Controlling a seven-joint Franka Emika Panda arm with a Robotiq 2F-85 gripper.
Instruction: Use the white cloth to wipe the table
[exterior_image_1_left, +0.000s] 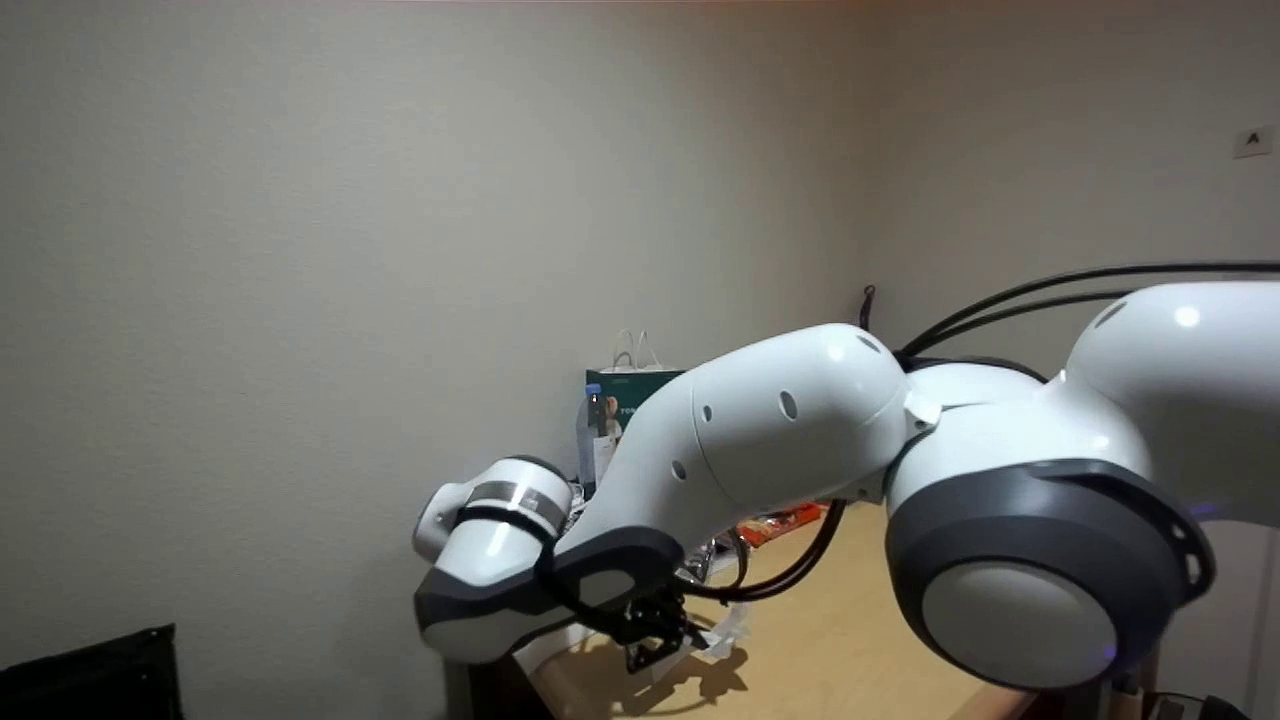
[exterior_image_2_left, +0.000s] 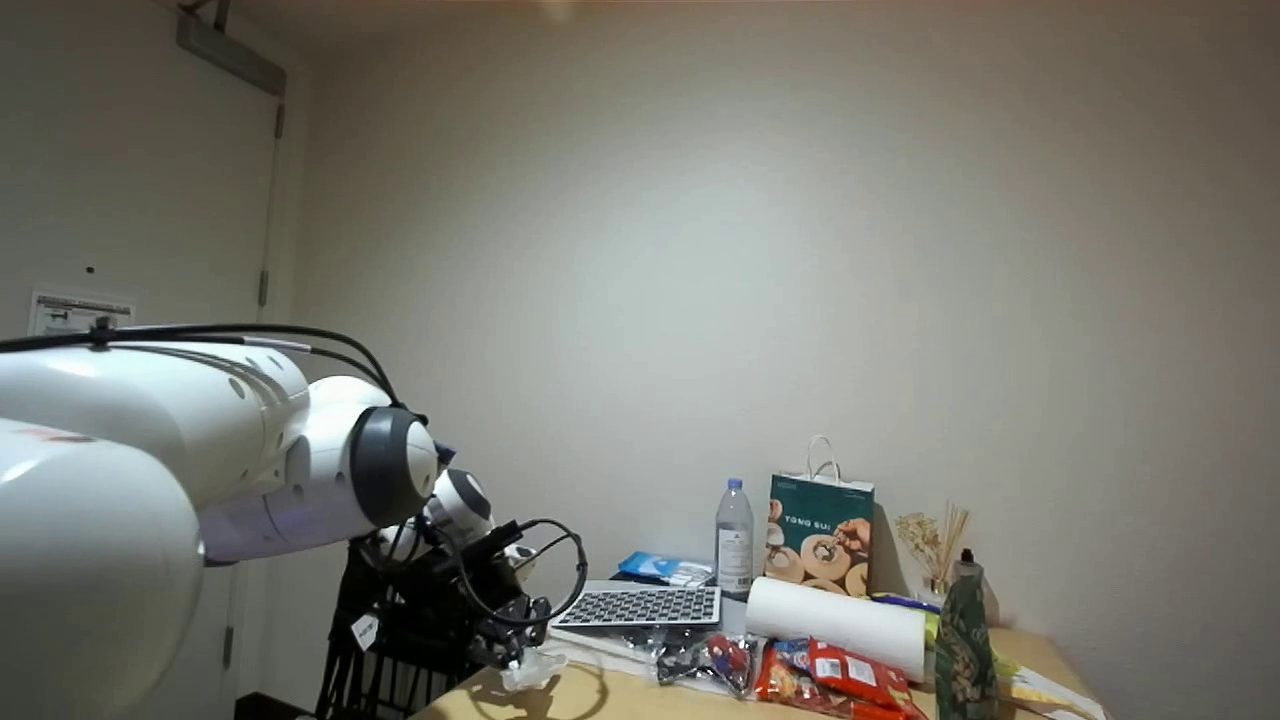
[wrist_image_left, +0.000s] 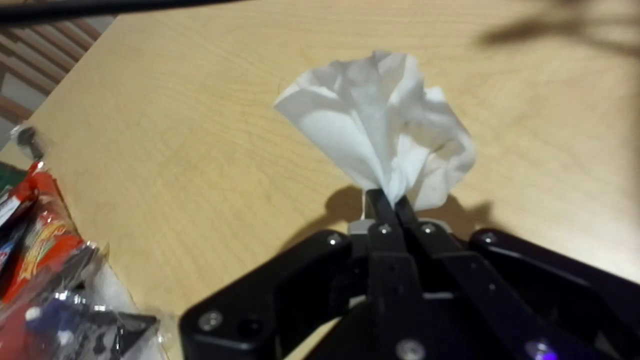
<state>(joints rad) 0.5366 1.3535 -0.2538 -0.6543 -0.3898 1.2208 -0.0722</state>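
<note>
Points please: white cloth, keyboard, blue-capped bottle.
White cloth (wrist_image_left: 375, 120): wrist view, its crumpled middle.
Keyboard (exterior_image_2_left: 640, 606): an exterior view, middle of its keys.
Blue-capped bottle (exterior_image_2_left: 735, 543): an exterior view, its label.

green paper bag (exterior_image_2_left: 820, 530): "TONG SUI" | small wall sign (exterior_image_1_left: 1253, 142): "A" | door notice (exterior_image_2_left: 80, 312), bottle label (exterior_image_2_left: 735, 560), red packet (exterior_image_2_left: 862, 674): print too small to read

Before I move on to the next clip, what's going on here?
The arm has the cloth bunched and pinched between its fingers, the loose part fanning out beyond them. It is over the table, ready for wiping, it seems; whether the cloth touches the wood, I can't tell. A roll and a bottle are over by the wall.
</note>
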